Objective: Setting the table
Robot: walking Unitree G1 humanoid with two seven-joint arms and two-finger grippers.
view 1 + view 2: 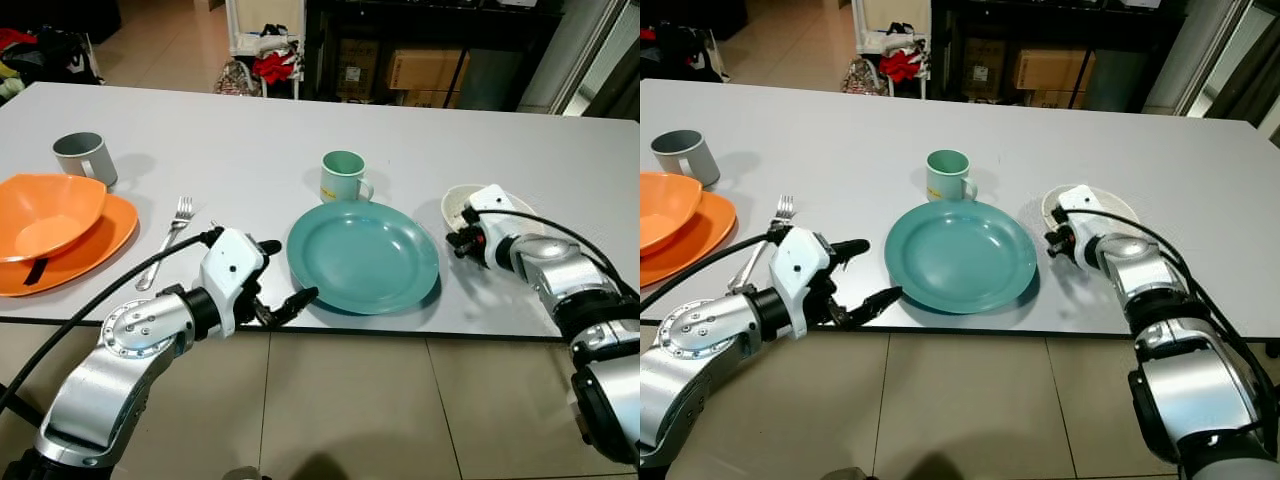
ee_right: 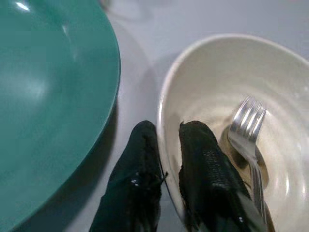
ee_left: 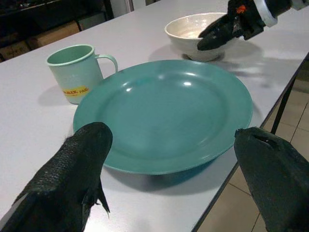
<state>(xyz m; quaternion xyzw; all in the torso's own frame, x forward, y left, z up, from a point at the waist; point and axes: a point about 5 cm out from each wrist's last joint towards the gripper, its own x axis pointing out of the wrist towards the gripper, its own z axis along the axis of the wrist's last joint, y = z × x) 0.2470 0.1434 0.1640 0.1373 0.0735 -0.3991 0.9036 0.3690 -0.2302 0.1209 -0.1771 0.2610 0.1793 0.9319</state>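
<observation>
The right gripper point(image 2: 166, 159) has its two black fingers point(image 2: 207, 169) drawn close together over the rim of a cream bowl point(image 2: 217, 96), one finger inside the wall and one outside, pinching it. The bowl is glossy, off-white and round, and a silver fork point(image 2: 248, 140) lies in it with its tines up against the inner wall. It sits near the surface's front edge, towards the right end, just beside a teal plate point(image 1: 362, 255).

The left gripper point(image 1: 283, 275) hangs at the front edge of the surface point(image 1: 250, 140) with its fingers point(image 3: 72, 179) spread wide and empty, aimed across the plate's near-left rim. The plate is broad, shallow and shiny, set at the middle of the front edge. A pale green mug point(image 1: 343, 177) with a yellow label stands just behind the plate, its handle towards the right end.

Further along the front edge towards the left end lies a second fork point(image 1: 168, 240), tines pointing to the back edge. Beyond it an orange bowl point(image 1: 45, 212) rests on an orange plate point(image 1: 95, 250) at the left end, and a grey mug point(image 1: 85, 158) stands behind them
</observation>
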